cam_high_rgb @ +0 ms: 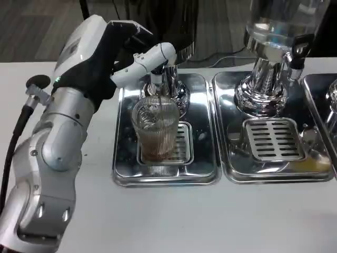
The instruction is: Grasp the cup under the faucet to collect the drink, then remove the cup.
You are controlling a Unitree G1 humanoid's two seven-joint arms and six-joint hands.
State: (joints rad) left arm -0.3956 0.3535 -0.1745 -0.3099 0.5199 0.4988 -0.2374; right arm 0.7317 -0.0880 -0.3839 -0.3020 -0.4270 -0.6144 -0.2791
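A clear ribbed cup stands upright on the drip grate of the left steel tray, right under the chrome faucet. Brown drink fills roughly its lower half. My left hand is raised behind and left of the cup, apart from it. One white finger reaches right and rests on the top of the faucet. The hand holds nothing.
A second dispenser with a clear tank and black tap stands on its own steel tray to the right. A third tray shows at the right edge. White table lies in front.
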